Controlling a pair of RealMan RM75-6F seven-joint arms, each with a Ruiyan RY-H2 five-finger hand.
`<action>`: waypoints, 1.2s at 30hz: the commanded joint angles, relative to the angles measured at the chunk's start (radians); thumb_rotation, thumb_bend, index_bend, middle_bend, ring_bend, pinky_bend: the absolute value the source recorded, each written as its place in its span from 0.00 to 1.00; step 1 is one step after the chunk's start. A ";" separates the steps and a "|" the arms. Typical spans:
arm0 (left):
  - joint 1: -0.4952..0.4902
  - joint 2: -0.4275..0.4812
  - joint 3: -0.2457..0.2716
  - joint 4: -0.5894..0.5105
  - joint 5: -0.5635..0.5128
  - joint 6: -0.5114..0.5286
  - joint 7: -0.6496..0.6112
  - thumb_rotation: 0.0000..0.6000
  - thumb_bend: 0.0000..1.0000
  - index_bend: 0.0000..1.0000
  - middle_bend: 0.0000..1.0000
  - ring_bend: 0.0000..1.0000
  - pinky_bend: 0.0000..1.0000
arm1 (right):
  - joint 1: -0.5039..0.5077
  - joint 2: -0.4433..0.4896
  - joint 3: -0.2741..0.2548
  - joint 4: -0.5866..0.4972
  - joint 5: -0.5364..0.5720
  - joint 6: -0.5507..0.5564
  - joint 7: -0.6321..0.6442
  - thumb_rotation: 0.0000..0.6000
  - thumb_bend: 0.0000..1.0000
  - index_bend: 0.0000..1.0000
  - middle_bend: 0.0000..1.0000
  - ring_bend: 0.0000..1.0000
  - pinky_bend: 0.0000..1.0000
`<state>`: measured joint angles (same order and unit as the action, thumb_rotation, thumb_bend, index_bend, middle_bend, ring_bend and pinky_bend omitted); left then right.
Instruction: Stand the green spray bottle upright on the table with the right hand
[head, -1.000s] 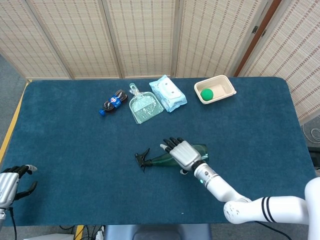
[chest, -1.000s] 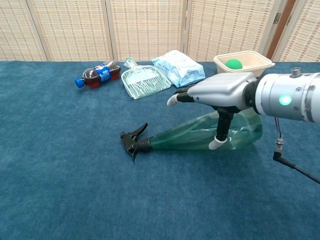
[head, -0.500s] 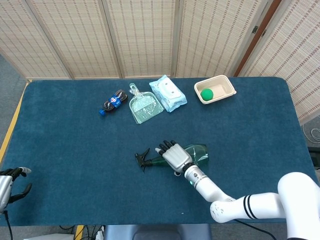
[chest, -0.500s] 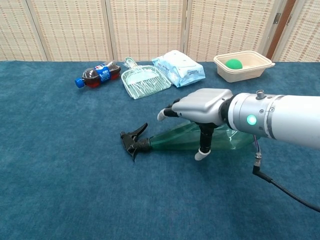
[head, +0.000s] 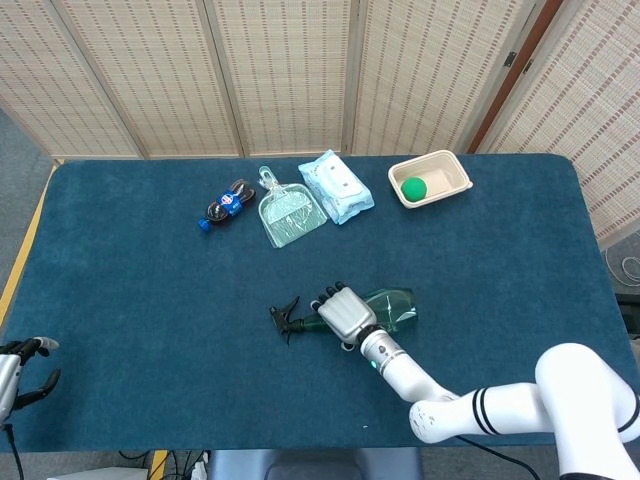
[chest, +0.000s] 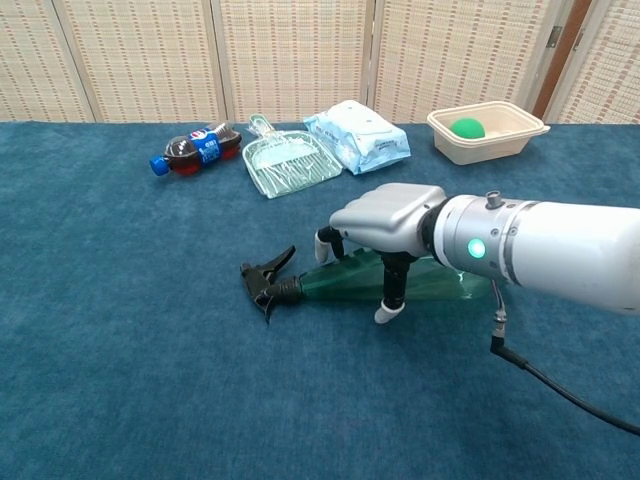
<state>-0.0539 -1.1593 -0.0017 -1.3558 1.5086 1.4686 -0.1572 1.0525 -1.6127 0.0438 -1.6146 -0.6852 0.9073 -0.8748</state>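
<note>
We are reaching our right hand (chest: 385, 222) over the translucent green plastic spray bottle (chest: 350, 280), which is lying on its side at the lower centre of the head view, its black trigger nozzle (head: 284, 318) pointing left. Our fingers (chest: 388, 300) are curling down around the bottle's tapered body — whether they are actually gripping it, we cannot tell. Our left hand (head: 20, 362) is sitting at the lower left edge of the dark blue cloth-covered table (head: 120, 290), holding nothing, fingers loosely apart.

Green spray bottle (chest: 345, 280) on its side mid-table, translucent body, black trigger head pointing left
</note>
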 joint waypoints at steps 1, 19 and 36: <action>0.001 0.000 0.000 0.001 -0.001 0.000 -0.002 1.00 0.30 0.39 0.47 0.42 0.46 | 0.004 -0.010 0.001 0.013 -0.005 0.000 0.009 1.00 0.03 0.29 0.33 0.23 0.21; 0.008 -0.001 0.001 0.007 -0.003 0.003 -0.013 1.00 0.30 0.38 0.47 0.42 0.46 | 0.012 -0.070 0.011 0.102 -0.063 -0.007 0.061 1.00 0.11 0.39 0.50 0.39 0.30; 0.009 -0.003 0.001 0.005 -0.006 -0.002 -0.007 1.00 0.30 0.39 0.47 0.42 0.46 | -0.048 -0.024 0.016 0.068 -0.183 0.060 0.154 1.00 0.13 0.52 0.65 0.55 0.44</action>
<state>-0.0447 -1.1620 -0.0002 -1.3503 1.5028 1.4667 -0.1649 1.0220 -1.6559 0.0547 -1.5265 -0.8459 0.9510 -0.7473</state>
